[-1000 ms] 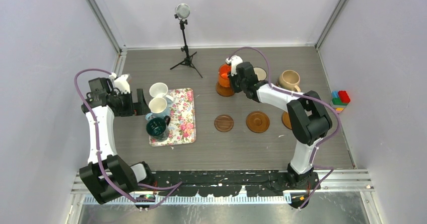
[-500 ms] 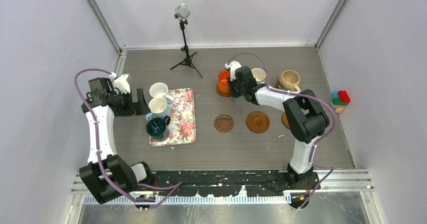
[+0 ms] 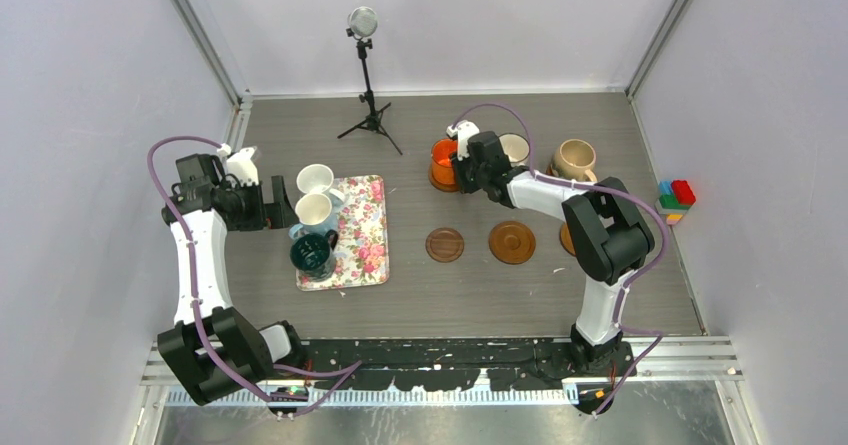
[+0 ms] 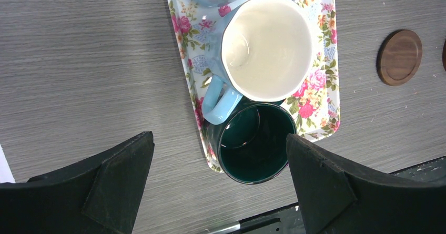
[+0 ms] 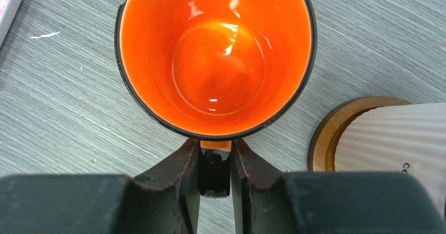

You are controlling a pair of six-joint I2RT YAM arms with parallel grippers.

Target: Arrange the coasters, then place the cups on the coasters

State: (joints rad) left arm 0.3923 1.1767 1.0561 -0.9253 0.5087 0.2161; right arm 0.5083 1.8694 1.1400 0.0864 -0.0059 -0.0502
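Observation:
The orange cup stands upright at the back of the table, with a brown coaster edge showing under it. My right gripper is shut on its dark handle, one finger on each side. Beside it a white cup sits on a coaster. The beige cup stands further right. Two bare coasters lie mid-table. My left gripper hangs open above the dark green cup and light blue cup.
The floral tray carries the green, blue and a plain white cup. A microphone tripod stands at the back. Coloured blocks lie at the right edge. Another coaster is half hidden by the right arm.
The right arm has lowered the orange cup onto the back coaster. The left arm has stayed still.

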